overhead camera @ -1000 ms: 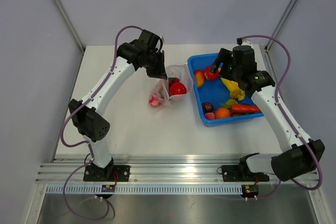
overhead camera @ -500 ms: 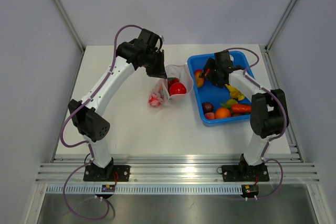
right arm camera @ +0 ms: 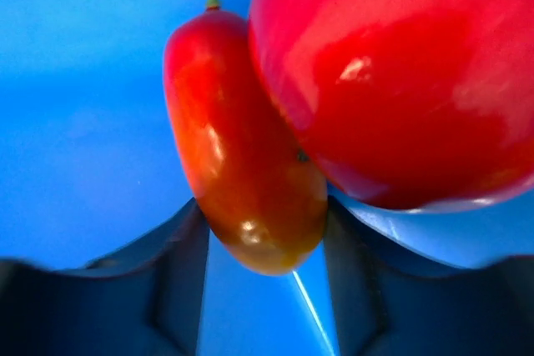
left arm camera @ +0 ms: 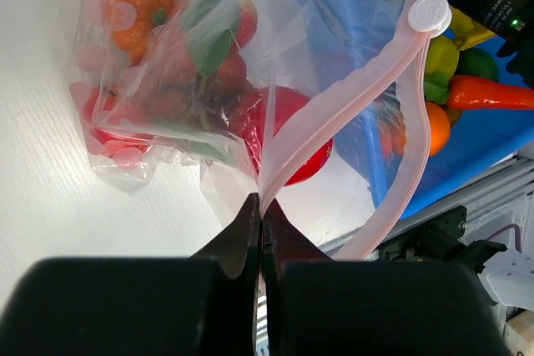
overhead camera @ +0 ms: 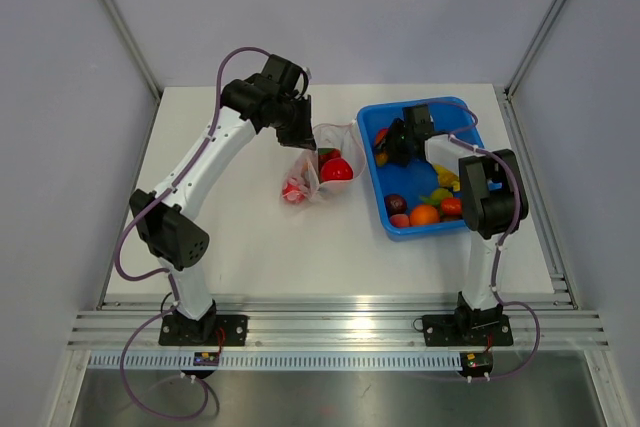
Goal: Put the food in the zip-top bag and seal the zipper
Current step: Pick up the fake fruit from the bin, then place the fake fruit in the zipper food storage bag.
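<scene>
The floppy clear zip-top bag (left arm camera: 334,47), holding glossy plastic food (left arm camera: 288,135), is sagging on the white counter (overhead camera: 250,237), its pink zipper (left arm camera: 334,114) pinched tight in the left gripper (left arm camera: 261,223). The right gripper (right arm camera: 263,214) is gaping around a smooth oblong fruit (right arm camera: 242,164) in the rigid blue tray (right arm camera: 83,81).

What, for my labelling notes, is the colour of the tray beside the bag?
Blue. The tray shows clearest in the top external view.

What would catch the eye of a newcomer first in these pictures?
The blue tray on the right, holding bright toy food, stands out first. Left of it, the left tool pinches the pink zipper of the clear zip-top bag, already part filled. The right tool straddles an orange-red fruit inside the tray.
</scene>
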Robot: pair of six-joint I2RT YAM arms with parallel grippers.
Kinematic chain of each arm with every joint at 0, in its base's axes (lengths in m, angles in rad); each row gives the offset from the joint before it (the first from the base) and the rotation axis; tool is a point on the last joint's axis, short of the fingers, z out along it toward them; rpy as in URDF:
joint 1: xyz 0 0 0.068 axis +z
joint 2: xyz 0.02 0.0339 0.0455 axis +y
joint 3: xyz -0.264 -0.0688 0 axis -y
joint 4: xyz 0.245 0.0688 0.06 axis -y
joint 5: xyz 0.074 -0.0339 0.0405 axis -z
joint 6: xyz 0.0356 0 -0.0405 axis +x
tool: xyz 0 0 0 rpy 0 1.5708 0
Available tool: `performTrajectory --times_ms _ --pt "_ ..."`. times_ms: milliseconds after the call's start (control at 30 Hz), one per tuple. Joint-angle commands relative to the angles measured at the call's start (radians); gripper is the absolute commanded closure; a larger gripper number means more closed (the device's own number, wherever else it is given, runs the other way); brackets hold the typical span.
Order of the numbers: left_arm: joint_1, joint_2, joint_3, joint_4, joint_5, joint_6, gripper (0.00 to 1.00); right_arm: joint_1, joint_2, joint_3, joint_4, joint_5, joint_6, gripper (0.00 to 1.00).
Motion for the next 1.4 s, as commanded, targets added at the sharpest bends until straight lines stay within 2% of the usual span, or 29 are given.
performTrajectory --times_ms 0,33,133,600,733,867,1000,1367 --pt "0.006 -0.013 0.016 0.017 -0.01 0.013 1.0 -0.001 -0.036 -0.016 0.083 0.011 0.001 0.53" --pt "0.006 -0.013 0.016 0.017 -0.01 0.013 1.0 -0.003 -0.056 -0.03 0.091 0.019 -0.003 0.66" --pt "0.006 -0.013 0.016 0.02 -0.008 0.013 1.0 -0.003 -0.137 -0.053 0.062 0.045 -0.04 0.73" --pt "0.006 -0.014 0.003 0.03 -0.015 0.005 1.0 0.0 -0.668 -0.162 -0.176 0.024 -0.197 0.75" --pt "0.006 -0.022 -0.004 0.034 -0.024 0.005 1.0 0.078 -0.797 -0.124 -0.279 0.1 -0.258 0.74" --pt "0.006 -0.03 -0.016 0.042 -0.024 -0.002 1.0 0.186 -0.84 -0.095 -0.323 0.119 -0.267 0.73" --pt "0.006 -0.031 -0.024 0.05 -0.015 -0.009 1.0 0.319 -0.812 -0.069 -0.325 0.108 -0.266 0.73" --pt "0.006 -0.04 0.016 0.027 -0.007 -0.007 1.0 0.405 -0.613 0.03 -0.273 0.045 -0.273 0.7"
